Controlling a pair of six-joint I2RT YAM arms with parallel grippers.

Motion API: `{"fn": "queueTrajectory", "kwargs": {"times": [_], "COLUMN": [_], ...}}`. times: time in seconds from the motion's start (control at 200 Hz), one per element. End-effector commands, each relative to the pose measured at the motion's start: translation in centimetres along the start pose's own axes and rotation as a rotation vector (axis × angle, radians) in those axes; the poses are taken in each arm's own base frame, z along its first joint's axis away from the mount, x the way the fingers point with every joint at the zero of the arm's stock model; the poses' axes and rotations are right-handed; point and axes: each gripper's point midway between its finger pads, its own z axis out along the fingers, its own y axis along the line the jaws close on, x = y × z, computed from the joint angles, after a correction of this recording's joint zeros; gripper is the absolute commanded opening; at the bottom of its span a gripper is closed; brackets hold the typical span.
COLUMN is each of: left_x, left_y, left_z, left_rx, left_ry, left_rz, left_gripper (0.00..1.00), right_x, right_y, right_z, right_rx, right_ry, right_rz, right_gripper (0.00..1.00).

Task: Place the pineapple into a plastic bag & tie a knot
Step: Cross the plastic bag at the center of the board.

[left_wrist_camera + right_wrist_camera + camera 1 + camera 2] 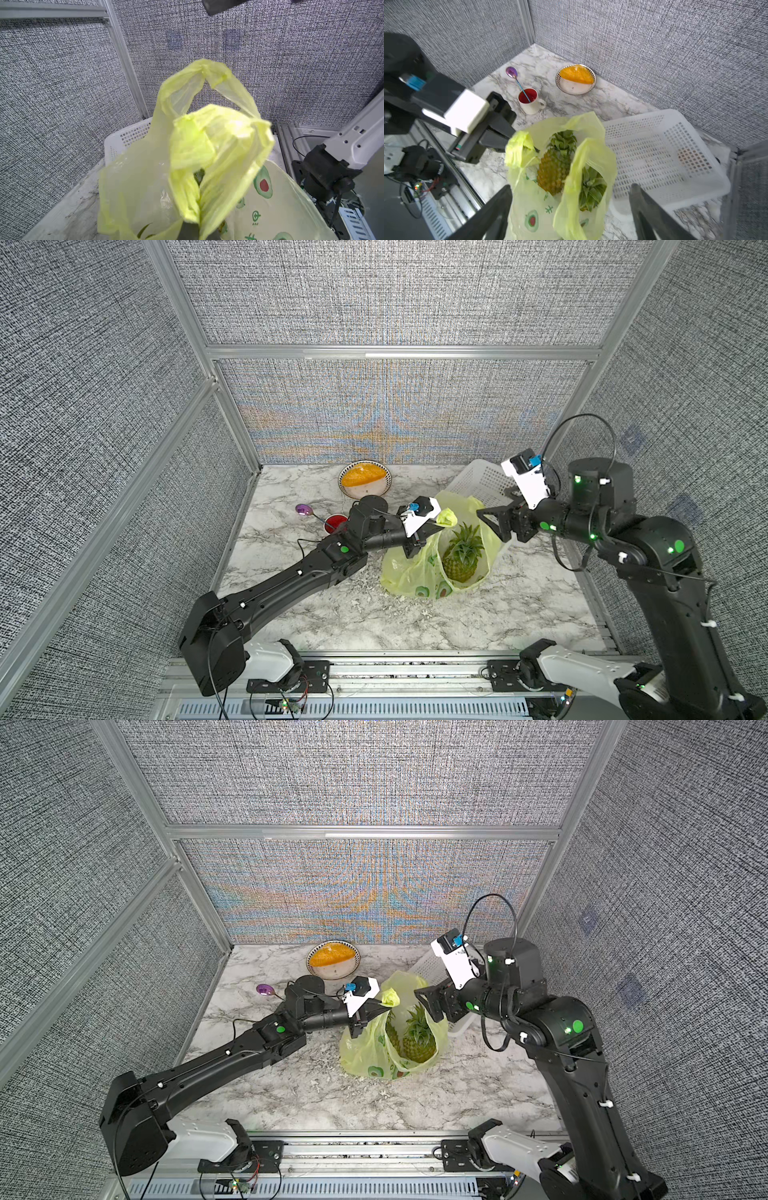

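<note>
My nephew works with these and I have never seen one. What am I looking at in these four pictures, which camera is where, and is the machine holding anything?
These are two black robot arms mounted at the near edge of a marble table, each ending in a two-fingered gripper. Two pictures look down from one overhead camera head; the other two come from cameras on the arms' wrists. In the middle stands a yellow-green bag with a pineapple inside. The left gripper is shut on one handle; the right gripper is open beside the bag, holding nothing. Nothing is tied yet. Behind lie a white basket, a bowl with something orange, and a mug with a spoon.
</note>
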Motion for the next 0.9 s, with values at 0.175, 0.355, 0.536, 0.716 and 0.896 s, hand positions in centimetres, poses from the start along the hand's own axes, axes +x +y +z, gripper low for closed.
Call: {"fn": "queueTrajectory", "kwargs": {"times": [0.175, 0.355, 0.536, 0.716, 0.896], "left_x": [-0.5, -0.4, -0.4, -0.5, -0.8], "left_y": [0.8, 1.1, 1.4, 1.5, 3.4], "left_z": [0.0, 0.0, 0.0, 0.0, -0.5], "left_rx": [-0.038, -0.061, -0.074, -0.08, -0.193], "left_ry": [-0.009, -0.002, -0.001, -0.003, 0.008], "left_rz": [-0.031, -0.055, -0.069, -0.073, -0.118], "left_gripper": [0.0, 0.0, 0.0, 0.0, 0.0], "right_x": [1.7, 1.2, 1.2, 1.2, 2.2], "right_y": [-0.1, 0.3, 0.4, 0.3, 0.5], "right_z": [3.1, 3.7, 4.6, 5.5, 4.9], "right_rx": [-0.006, -0.025, -0.042, -0.043, -0.041], "right_ry": [-0.004, -0.106, -0.116, -0.121, -0.086], "right_rz": [-0.009, -0.003, 0.025, 0.033, -0.043], "right_gripper": [0.66, 0.46, 0.55, 0.43, 0.0]}}
